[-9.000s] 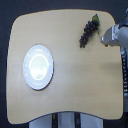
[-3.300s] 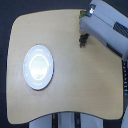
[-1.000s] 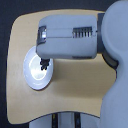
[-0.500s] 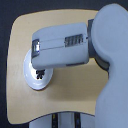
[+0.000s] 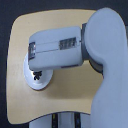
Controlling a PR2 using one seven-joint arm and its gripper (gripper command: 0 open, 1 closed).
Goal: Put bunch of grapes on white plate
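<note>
While the big grey arm is reaching in from the exterior view's right and covering most of the scene, the white plate is sitting near the exterior view's left edge of the table, with only its lower rim and part of its centre showing below the forearm. A small dark cluster, most likely the bunch of grapes, is lying on or hanging just over the plate's inner surface, right at the arm's lower edge; whether it is already resting on the plate I cannot tell. The gripper itself is hiding beneath the forearm, so I cannot tell whether its fingers are spreading or pinching the fruit.

Judging the step as the release, the arm should be lowering until the bunch is bearing on the plate's middle, then opening gently and lifting straight up, so the grapes are not rolling toward the raised rim or dragging along.

The wooden table is showing a pale, smooth top with rounded corners around the plate. Beyond the table's edges, the background is lying in darkness.
</note>
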